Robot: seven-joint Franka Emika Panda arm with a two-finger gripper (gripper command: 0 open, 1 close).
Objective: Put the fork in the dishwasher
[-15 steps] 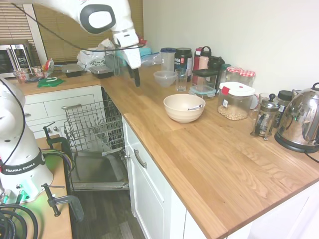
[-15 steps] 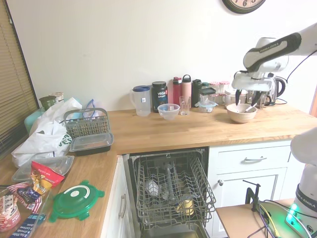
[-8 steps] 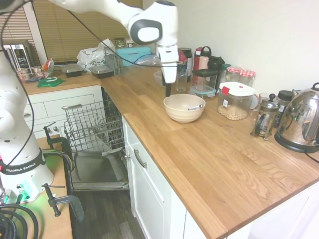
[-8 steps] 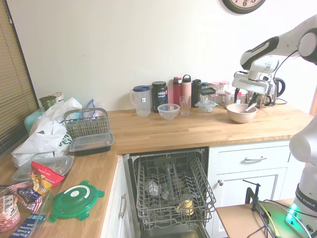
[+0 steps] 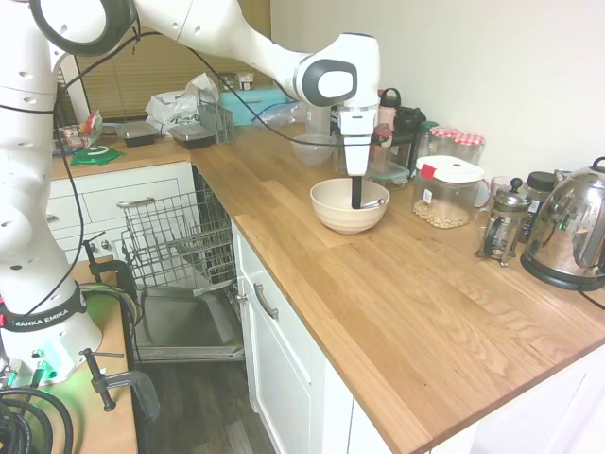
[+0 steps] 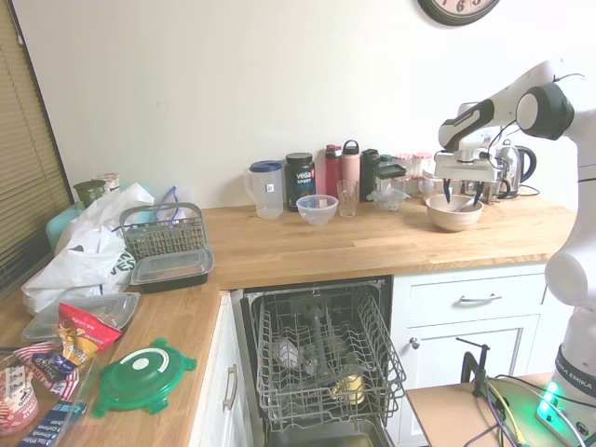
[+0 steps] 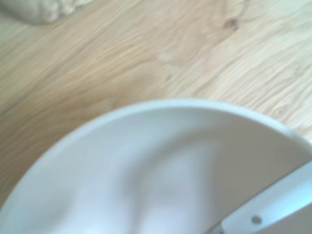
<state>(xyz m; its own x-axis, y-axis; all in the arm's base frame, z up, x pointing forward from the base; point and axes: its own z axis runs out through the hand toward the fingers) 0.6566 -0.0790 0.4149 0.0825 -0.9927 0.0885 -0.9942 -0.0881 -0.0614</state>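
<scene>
The fork (image 5: 371, 202) lies inside the cream bowl (image 5: 326, 210) on the bench (image 5: 406, 303), its handle leaning against the far rim, and this is where the main risk appears to sit: the thin, shiny handle rests on a curved wall, so a closing grip could skate off it or push it flat into the bottom of the bowl. The bowl stands loose on the wood and could slide or tip if a finger presses on its rim. The dishwasher (image 6: 321, 358) is open and well apart from the bowl, so a weak pinch would likely let the fork swing or drop on the way over. The arm reaches out across the bench with its wrist pointing straight down, and the gripper (image 5: 356, 200) hangs over the bowl's middle, tips low within the rim. In the second exterior view its fingers (image 6: 448, 195) stand apart, holding nothing.
</scene>
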